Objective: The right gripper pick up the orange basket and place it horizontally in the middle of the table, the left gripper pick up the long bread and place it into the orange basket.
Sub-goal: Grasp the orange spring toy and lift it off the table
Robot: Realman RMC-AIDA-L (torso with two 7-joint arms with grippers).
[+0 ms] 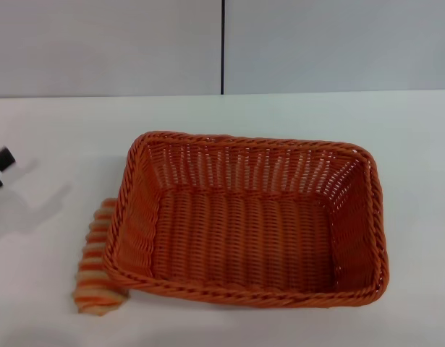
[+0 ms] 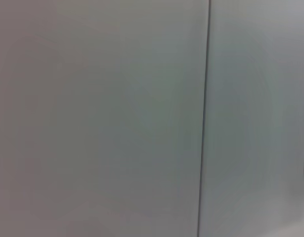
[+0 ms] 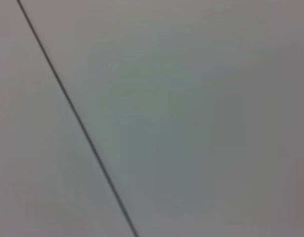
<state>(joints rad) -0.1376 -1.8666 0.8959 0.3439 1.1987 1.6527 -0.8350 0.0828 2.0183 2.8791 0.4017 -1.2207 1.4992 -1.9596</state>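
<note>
The orange basket (image 1: 251, 220) lies lengthwise across the middle of the white table (image 1: 56, 137), open side up and with nothing inside. The long bread (image 1: 95, 262) rests on the table against the basket's left end, partly tucked under its rim. At the far left edge of the head view a black tip of my left gripper (image 1: 1, 168) pokes in above the table, well left of the bread. The right gripper is out of view. Both wrist views show only a grey wall with a dark seam.
A grey wall with a vertical seam (image 1: 223, 47) rises behind the table's far edge. Bare tabletop stretches around the basket on every side but the left.
</note>
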